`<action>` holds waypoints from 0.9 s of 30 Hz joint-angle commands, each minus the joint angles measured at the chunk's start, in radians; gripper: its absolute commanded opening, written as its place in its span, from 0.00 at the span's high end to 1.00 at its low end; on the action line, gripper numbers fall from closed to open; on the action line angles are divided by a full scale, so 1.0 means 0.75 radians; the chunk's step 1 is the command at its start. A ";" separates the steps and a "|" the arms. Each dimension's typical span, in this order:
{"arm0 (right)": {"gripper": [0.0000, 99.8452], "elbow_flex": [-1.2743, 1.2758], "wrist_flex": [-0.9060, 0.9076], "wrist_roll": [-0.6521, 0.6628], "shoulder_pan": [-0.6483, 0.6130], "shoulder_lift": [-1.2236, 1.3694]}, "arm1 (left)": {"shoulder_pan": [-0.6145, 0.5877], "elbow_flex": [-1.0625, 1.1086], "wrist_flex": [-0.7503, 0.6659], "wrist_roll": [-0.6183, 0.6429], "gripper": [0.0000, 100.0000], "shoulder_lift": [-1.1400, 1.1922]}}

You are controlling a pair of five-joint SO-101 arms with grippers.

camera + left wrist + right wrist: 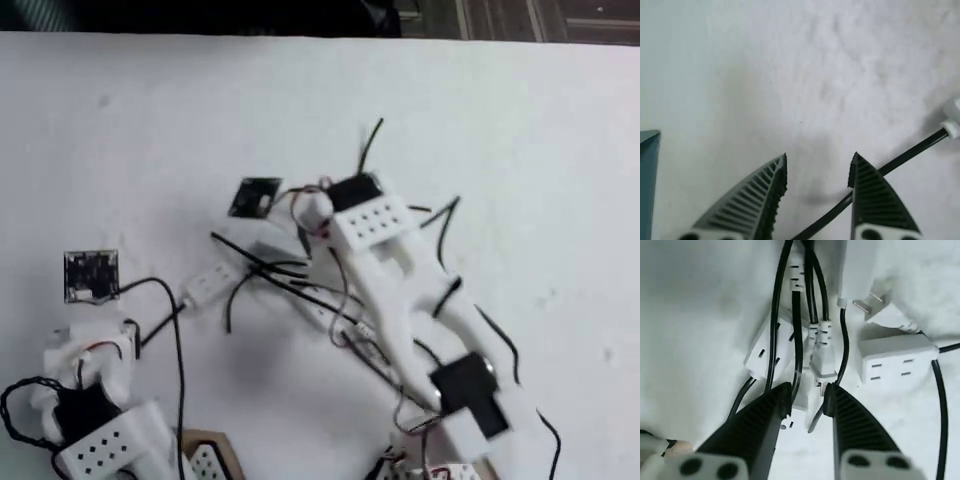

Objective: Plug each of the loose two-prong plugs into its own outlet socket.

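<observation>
So the right claw [807, 392] hangs right over the cable tangle [800, 315], tips a narrow gap apart and gripping nothing as far as I can see. Just past the tips, in the middle of the tangle, lies a white two-prong plug [822, 362], wide end toward the claw. Looks to me like it's lined up to pinch that plug body. A white outlet block [895, 357] sits at the tangle's edge, slotted face up, so a plug would need to come in from above. Another loose plug [865, 300] lies at the tangle's far side, prongs bare. The left claw [820, 156] sits well away from the tangle, spread wide and empty over bare counter [790, 75], one black cord [910, 152] running under a finger. Out of the way, I'd guess.
</observation>
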 commanded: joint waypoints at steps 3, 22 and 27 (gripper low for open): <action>0.88 -0.280 0.159 0.100 -0.005 0.189 | -0.013 -0.006 0.018 0.006 0.79 -0.011; 0.89 -0.763 0.296 0.119 0.050 0.731 | -0.013 0.006 0.020 0.006 0.79 -0.013; 0.89 -0.765 0.296 0.119 0.050 0.793 | -0.013 0.006 0.020 0.006 0.79 -0.013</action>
